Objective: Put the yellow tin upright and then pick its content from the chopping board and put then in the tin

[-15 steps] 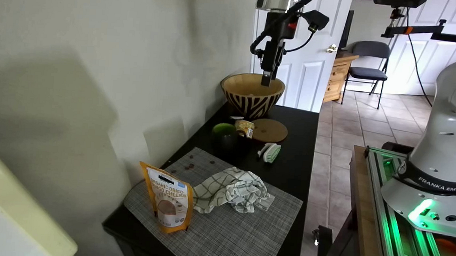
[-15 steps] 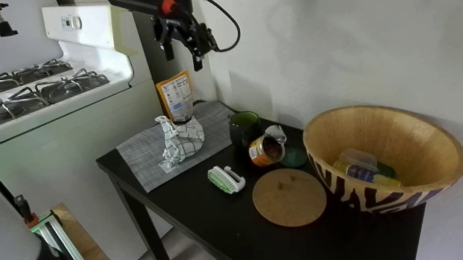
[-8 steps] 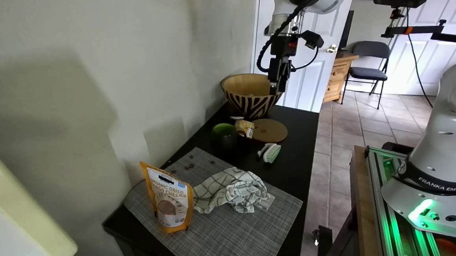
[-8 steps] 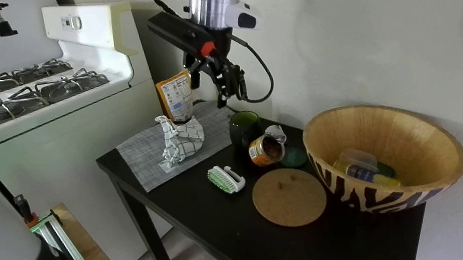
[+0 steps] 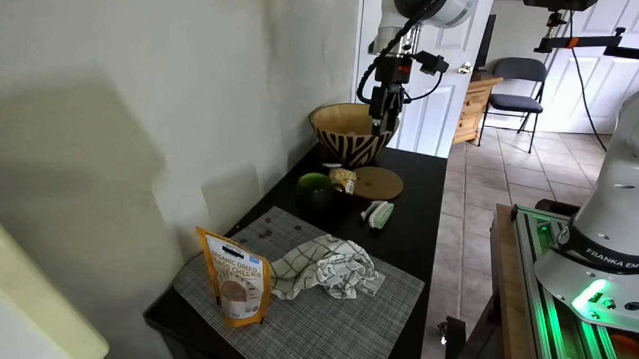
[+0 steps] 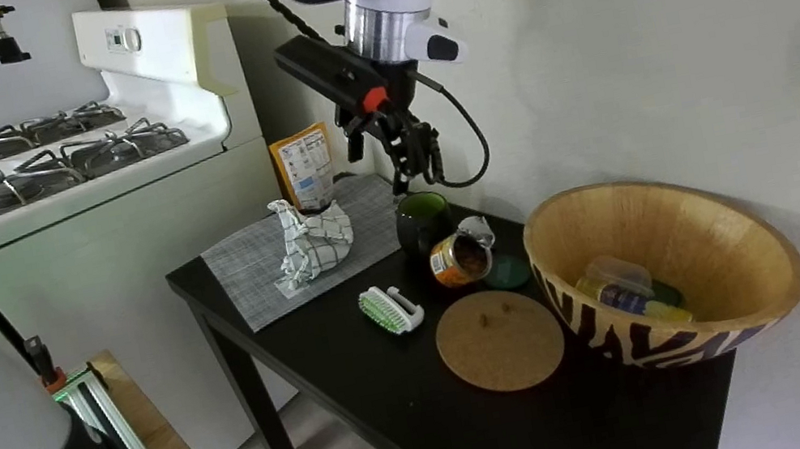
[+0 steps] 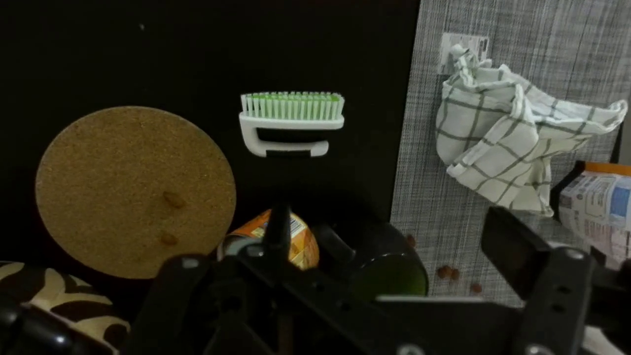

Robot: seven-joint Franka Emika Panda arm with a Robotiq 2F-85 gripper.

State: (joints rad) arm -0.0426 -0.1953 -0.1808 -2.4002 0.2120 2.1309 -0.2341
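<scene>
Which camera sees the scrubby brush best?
The wrist view: there the brush looks biggest, nothing covers it, and its green bristles and white handle show clearly. Both exterior views show it too, but smaller.

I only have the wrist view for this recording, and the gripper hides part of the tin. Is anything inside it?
Observer: Yes, an exterior view shows brown contents in the open mouth of the tin.
Operator: What about inside the patterned bowl at my lower left?
Observer: Among the things in it is a clear, plastic-looking container.
Operator: Is the pouch at my right edge standing?
Observer: Yes, it stands on the grey placemat.
</scene>
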